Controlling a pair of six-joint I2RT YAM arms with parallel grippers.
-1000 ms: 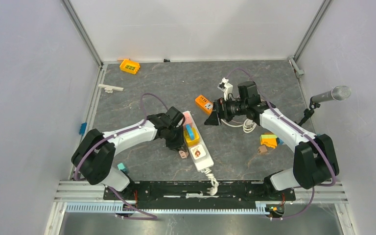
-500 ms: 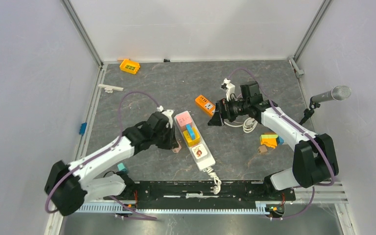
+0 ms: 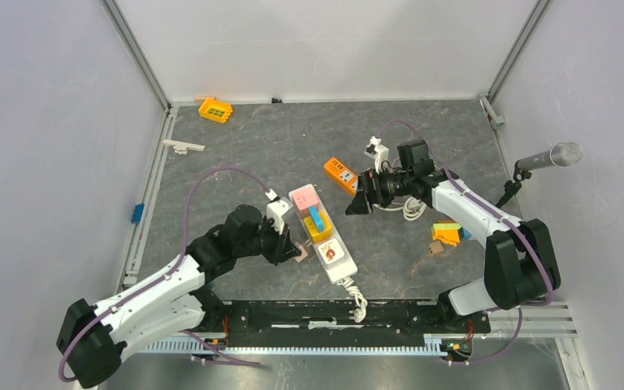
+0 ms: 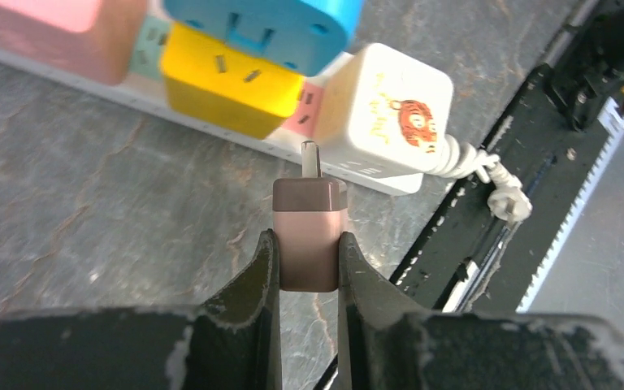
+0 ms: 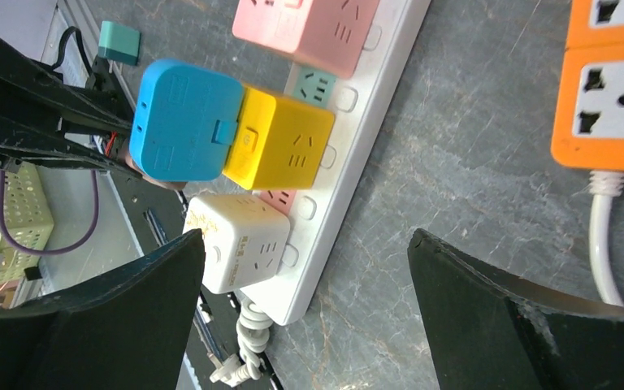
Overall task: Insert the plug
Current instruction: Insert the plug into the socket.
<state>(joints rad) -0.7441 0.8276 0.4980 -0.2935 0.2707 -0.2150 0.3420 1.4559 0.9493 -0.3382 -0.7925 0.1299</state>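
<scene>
The brown plug (image 4: 309, 213) is clamped by the left gripper (image 4: 307, 240), prong aimed at the power strip (image 5: 378, 97) just beside it for lining up, while the right gripper (image 5: 305, 244) is held spread wide and empty to the right of the strip.

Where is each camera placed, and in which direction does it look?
Top external: above and behind the bases, facing down at the table; both arms show.
Left wrist: behind the left end effector, shut on the brown plug, facing the power strip.
Right wrist: behind the open right end effector, facing down.
Shared: both wrist views show the power strip.
</scene>
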